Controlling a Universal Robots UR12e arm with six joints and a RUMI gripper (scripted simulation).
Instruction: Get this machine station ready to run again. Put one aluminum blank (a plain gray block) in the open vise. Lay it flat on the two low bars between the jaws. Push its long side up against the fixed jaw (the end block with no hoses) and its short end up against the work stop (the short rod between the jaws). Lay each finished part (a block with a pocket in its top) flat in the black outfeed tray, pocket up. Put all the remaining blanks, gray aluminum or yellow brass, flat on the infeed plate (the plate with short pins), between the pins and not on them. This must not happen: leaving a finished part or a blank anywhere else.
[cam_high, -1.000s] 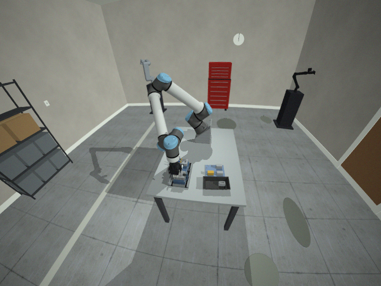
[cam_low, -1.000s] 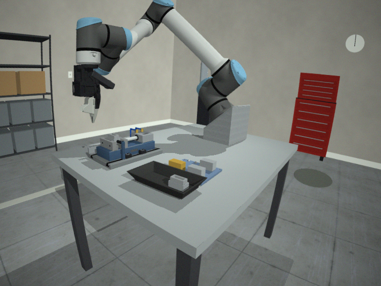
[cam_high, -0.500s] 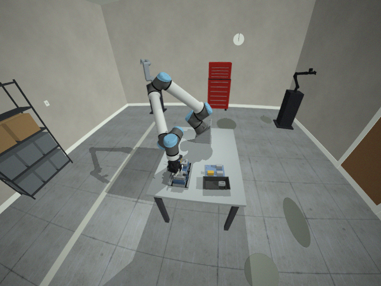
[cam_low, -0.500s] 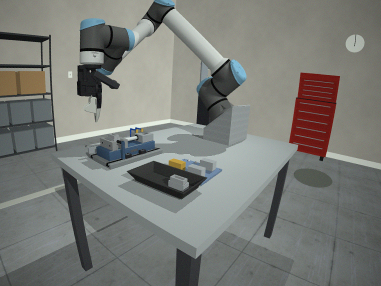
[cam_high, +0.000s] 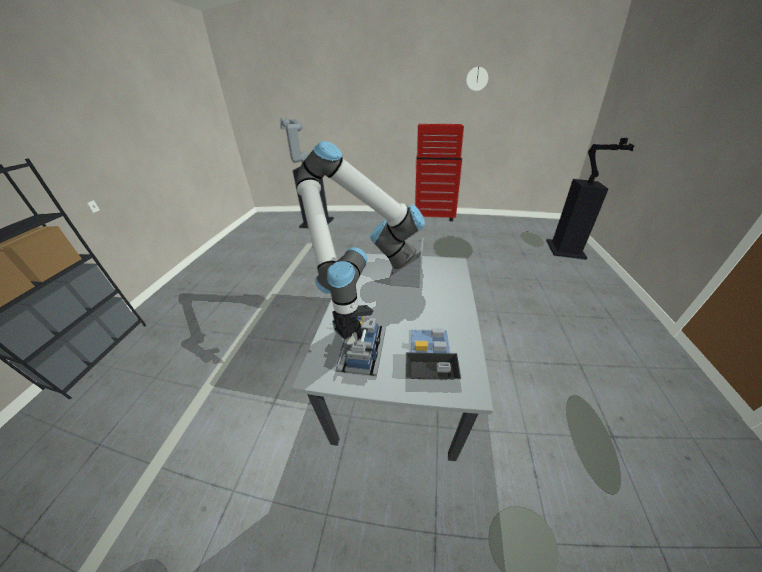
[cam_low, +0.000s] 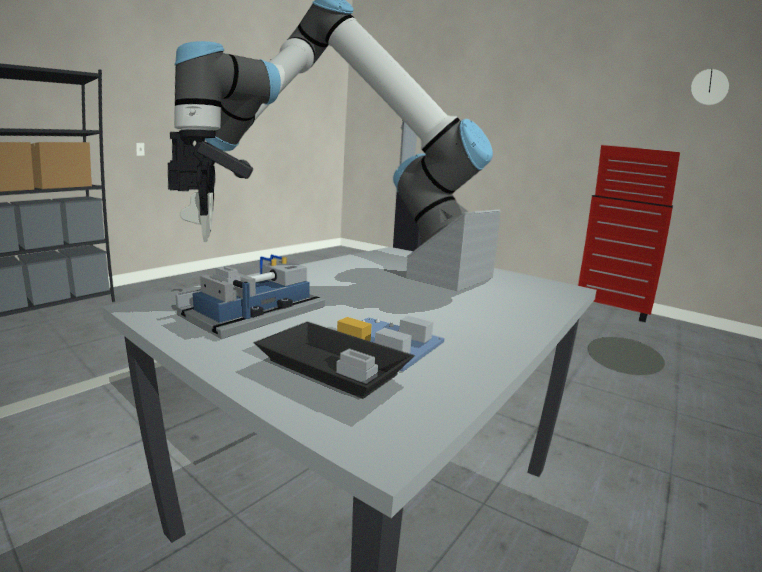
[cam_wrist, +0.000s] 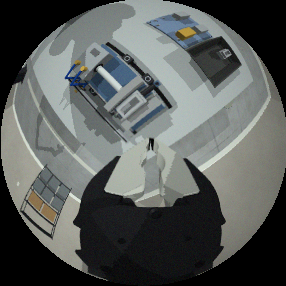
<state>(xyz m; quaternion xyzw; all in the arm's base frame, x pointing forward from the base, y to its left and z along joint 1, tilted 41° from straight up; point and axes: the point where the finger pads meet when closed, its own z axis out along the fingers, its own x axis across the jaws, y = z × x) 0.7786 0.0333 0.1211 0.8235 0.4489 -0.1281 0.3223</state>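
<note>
We hover our gripper (cam_low: 203, 229) clenched on nothing, high above the vise (cam_low: 246, 294). A block with a framed top lies between the vise jaws; 1 pocketed part (cam_low: 356, 363) already sits in the outfeed tray (cam_low: 289, 354) beside the vise. We judge we must open wide, square up over that block, then descend straight.

Gray tabletop (cam_low: 504, 320) on dark legs. Carried directly on it: vise (cam_low: 249, 295) near the left edge, black outfeed tray (cam_low: 289, 357) toward the front, blue infeed plate (cam_low: 434, 339) touching the tray's far side, gray arm pedestal (cam_low: 458, 255) at the back
</note>
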